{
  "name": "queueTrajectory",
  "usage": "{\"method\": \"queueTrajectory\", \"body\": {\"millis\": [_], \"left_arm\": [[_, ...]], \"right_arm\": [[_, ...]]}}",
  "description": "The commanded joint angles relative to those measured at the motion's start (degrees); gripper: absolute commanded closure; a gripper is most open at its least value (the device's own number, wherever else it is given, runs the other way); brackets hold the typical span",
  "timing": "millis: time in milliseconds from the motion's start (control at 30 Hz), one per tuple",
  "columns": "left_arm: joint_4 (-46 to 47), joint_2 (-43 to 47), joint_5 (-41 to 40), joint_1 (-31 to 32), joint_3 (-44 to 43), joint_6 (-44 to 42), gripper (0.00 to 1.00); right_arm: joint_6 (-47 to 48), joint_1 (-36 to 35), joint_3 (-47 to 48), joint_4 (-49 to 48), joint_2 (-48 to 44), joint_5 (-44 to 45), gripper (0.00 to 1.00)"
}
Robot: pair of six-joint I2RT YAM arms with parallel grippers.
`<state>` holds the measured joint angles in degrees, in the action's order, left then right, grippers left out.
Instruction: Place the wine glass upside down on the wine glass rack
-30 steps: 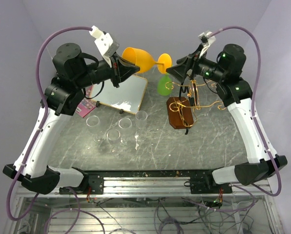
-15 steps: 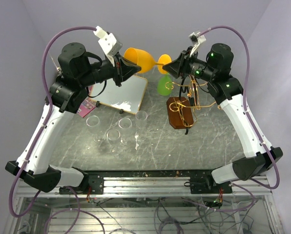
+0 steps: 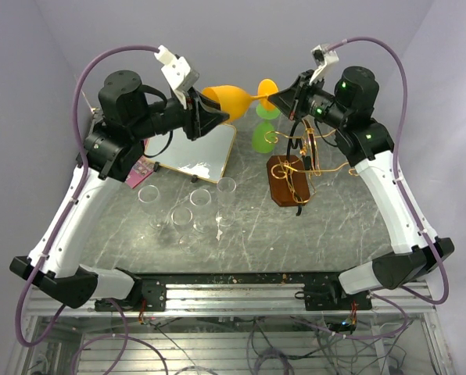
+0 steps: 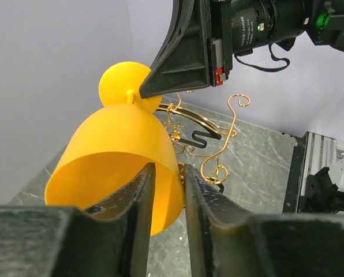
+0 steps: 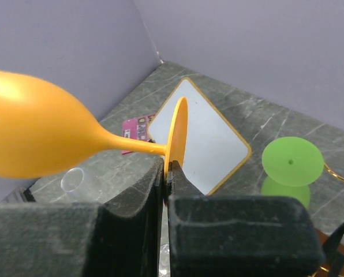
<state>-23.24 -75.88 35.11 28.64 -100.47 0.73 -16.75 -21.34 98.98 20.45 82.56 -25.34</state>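
Nearest you, clear glasses stand on the tabletop, at 8 o'clock from the wine glass rack. A green glass hangs foot-up on the rack's 11 o'clock side, so that arm is taken. Farthest, beyond it at 11 o'clock, the orange wine glass lies sideways in the air between both arms. Your right tool is clamped on the foot's edge, probably so the bowl can swing down. Your left tool stands slightly parted astride the bowl's rim, seemingly loose enough to hand it over.
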Motion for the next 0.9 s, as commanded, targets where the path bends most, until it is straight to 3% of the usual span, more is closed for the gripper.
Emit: {"method": "queueTrajectory", "body": {"millis": [0, 133, 333, 667, 867], "left_arm": [[4.3, 0.8, 2.1, -0.9, 1.8, 1.2, 0.55], [4.0, 2.0, 3.4, -1.4, 3.3, 2.3, 0.25], [-1.5, 5.3, 1.4, -1.7, 4.7, -2.7, 0.09], [-11.0, 10.8, -3.1, -1.7, 8.4, -17.0, 0.04], [-13.1, 12.1, -2.4, -1.7, 10.1, -20.5, 0.04]], "right_arm": [[2.3, 0.6, 1.7, 1.4, -0.2, 4.5, 1.0], [4.0, 3.2, 1.3, 1.3, -0.9, 7.3, 1.0], [11.0, 8.1, -0.7, -0.7, -3.9, 15.5, 1.0], [23.3, 18.8, -1.6, -3.0, -8.0, 31.4, 1.0], [33.8, 20.8, -0.4, -4.1, -8.2, 44.1, 1.0]]}}
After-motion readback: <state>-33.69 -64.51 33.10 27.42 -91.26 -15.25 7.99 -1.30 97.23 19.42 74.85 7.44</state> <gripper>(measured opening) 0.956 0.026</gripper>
